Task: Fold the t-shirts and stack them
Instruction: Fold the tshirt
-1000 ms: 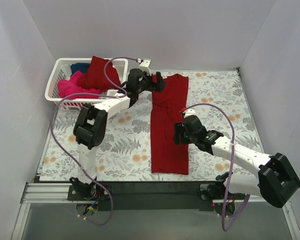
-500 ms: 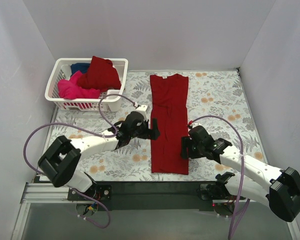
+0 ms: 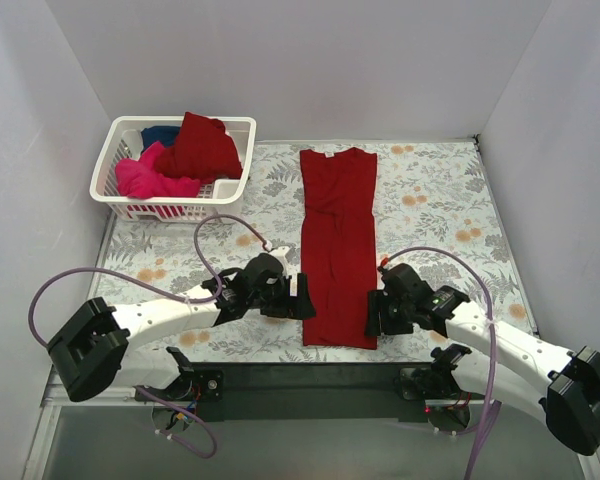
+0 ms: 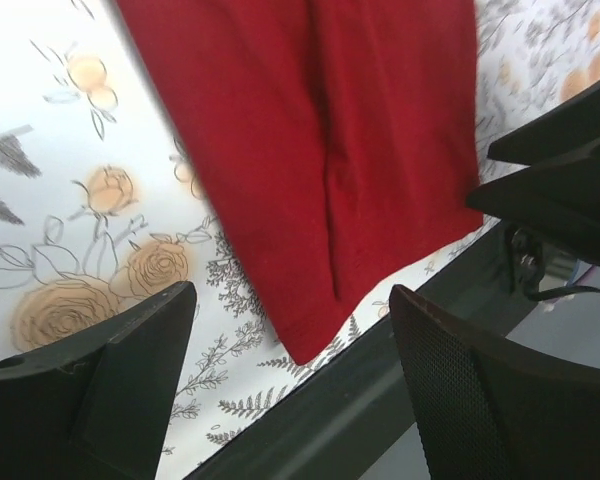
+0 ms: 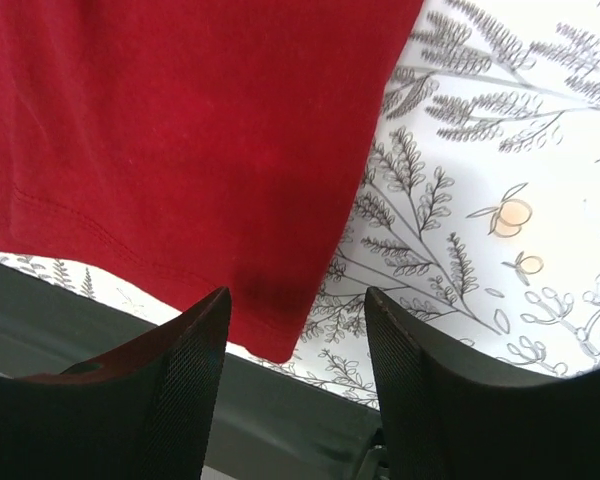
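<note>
Both claws open at the near hem corners of the folded dark red t-shirt (image 3: pixel 338 240), which lies flat mid-table on the floral table cover (image 3: pixel 440 200).
Left gripper (image 3: pixel 302 297) is wide, above the hem's left corner. Right gripper (image 3: pixel 373 312) is at medium gap and straddles the right corner. Nothing is held, and I can't tell whether either touches the cloth. The shirt is a narrow strip with its long axis running near to far, collar at the far end and hem at the near table edge. White basket (image 3: pixel 120 135) sits far left, well apart from the strip. Purple cables (image 3: pixel 215 225) loop over the cover on either side of the shirt. Count: 4 shirts, 1 on the table and 3 heaped in the basket: second dark red shirt (image 3: pixel 200 145), hot pink shirt (image 3: pixel 150 178), dark blue shirt (image 3: pixel 160 133). 1 basket, 2 arms.
</note>
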Controlling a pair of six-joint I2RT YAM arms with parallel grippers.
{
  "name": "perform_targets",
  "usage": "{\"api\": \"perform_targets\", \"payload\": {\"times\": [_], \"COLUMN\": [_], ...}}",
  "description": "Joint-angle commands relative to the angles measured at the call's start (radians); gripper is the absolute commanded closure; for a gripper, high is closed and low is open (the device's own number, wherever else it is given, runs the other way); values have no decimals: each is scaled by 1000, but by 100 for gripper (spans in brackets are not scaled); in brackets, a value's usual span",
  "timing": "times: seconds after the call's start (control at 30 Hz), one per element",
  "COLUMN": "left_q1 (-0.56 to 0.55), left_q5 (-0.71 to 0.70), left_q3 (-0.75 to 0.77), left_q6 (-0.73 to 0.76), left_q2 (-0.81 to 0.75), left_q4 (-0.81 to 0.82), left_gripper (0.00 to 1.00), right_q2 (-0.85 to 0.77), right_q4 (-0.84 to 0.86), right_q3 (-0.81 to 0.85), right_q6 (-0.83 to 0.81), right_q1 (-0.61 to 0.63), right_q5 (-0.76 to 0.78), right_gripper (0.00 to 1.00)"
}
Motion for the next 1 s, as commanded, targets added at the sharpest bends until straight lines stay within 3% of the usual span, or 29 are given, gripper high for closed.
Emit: {"api": "perform_targets", "payload": {"times": [0.0,0.6,0.97], "left_q1": [-46,-146,-171], "left_q5": [39,19,22], "left_q3": [-30,-70,-76], "left_q6": [-46,-132,-135], "left_q2": [37,73,112], "left_q4": [-37,46,61], "left_gripper": [29,35,59], "right_q2": [-21,-13,1], "right_q4": [-19,39,41], "right_q3": [-15,-49,-57], "right_q6": [53,173,188], "right_q1": [32,156,192], "right_q5": [-28,43,77], "right_gripper": [50,53,69]}}
